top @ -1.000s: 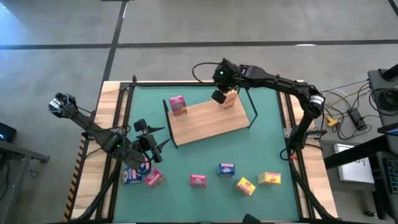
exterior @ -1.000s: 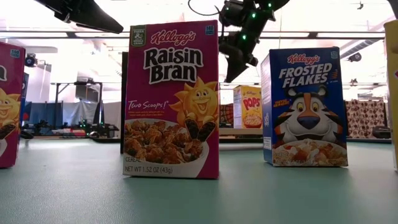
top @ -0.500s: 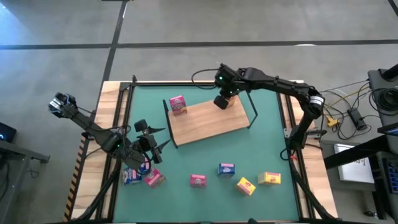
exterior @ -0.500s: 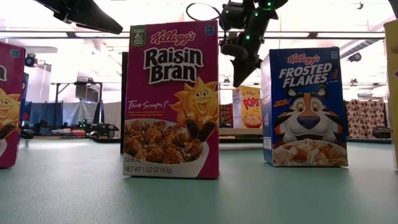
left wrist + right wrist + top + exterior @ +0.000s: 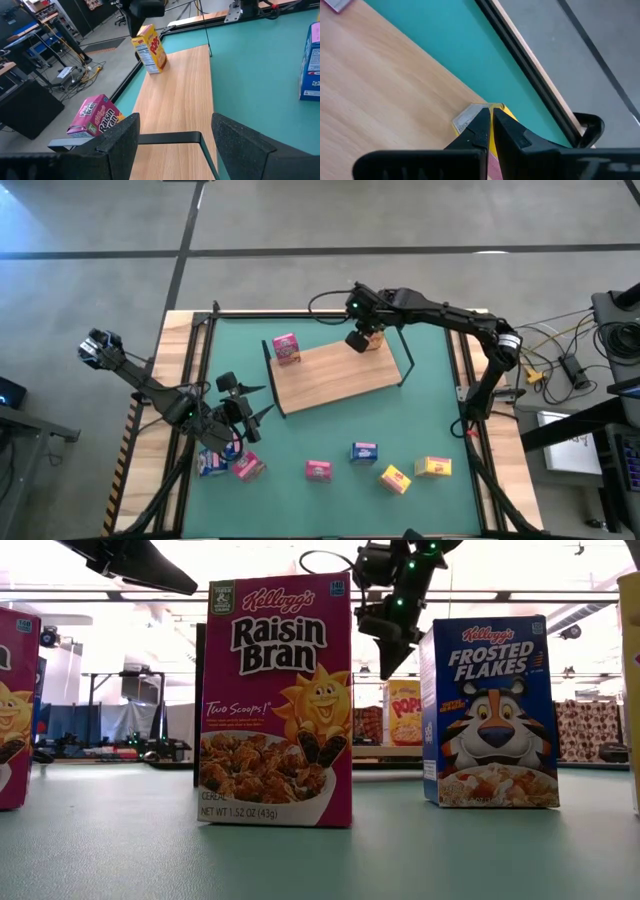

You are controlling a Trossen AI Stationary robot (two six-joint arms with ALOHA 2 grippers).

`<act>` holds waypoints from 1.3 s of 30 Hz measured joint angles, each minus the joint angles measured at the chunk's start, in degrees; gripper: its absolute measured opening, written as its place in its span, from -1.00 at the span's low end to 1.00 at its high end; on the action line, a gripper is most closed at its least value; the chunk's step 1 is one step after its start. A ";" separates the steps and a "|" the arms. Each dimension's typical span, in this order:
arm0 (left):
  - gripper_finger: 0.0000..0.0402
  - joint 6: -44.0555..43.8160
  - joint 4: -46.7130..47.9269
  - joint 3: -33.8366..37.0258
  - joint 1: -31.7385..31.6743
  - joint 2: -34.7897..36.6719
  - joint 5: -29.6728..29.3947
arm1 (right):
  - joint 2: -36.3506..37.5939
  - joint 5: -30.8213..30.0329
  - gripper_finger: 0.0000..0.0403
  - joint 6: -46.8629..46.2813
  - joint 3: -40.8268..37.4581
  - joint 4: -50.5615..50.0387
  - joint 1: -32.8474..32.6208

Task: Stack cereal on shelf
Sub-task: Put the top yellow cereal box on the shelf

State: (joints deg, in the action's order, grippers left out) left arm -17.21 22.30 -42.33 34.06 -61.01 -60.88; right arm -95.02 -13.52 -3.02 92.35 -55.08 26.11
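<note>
The right gripper (image 5: pixel 357 342) hangs with jaws pressed together just above a small yellow cardboard cereal box (image 5: pixel 150 48) standing upright at the far corner of the flat light-brown wooden shelf board (image 5: pixel 335 375). The left gripper (image 5: pixel 243 412), jaws spread and empty, waits over the green surface (image 5: pixel 430 405) near the board's other end.

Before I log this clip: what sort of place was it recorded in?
Likely a robotics lab or workshop: bare concrete floor, loose cables beside the green-matted table, and equipment stands in the open room behind.
</note>
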 joint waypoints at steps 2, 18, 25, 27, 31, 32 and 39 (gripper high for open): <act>0.14 0.00 -0.02 0.00 0.01 0.00 0.00 | 0.09 -0.02 -0.94 0.10 0.59 0.07 -0.23; 0.14 -0.28 -0.02 0.00 0.01 0.02 0.39 | 1.16 12.01 -0.94 -3.41 2.81 -19.55 -3.75; 0.14 -0.26 -0.02 0.00 0.01 0.02 0.59 | 1.13 -3.32 -0.94 -4.94 -3.40 -14.29 -3.45; 0.14 -0.26 -0.02 0.00 0.02 0.02 0.59 | 1.11 -4.71 -0.94 -4.92 -3.78 -12.85 -3.25; 0.14 -0.26 -0.02 0.00 0.02 0.02 0.61 | 1.11 -6.13 -0.94 -4.92 -3.78 -11.50 -3.11; 0.14 -0.26 -0.02 0.00 0.02 0.02 0.61 | 1.11 -6.40 -0.94 -4.92 -3.78 -11.50 -3.08; 0.14 -0.26 -0.02 0.00 0.02 0.02 0.63 | 1.11 -8.37 -0.94 -3.85 -3.84 -11.75 -3.08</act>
State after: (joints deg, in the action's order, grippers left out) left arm -17.47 22.28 -42.33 34.08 -60.99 -60.25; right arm -93.91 -21.89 -6.87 88.51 -66.83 23.03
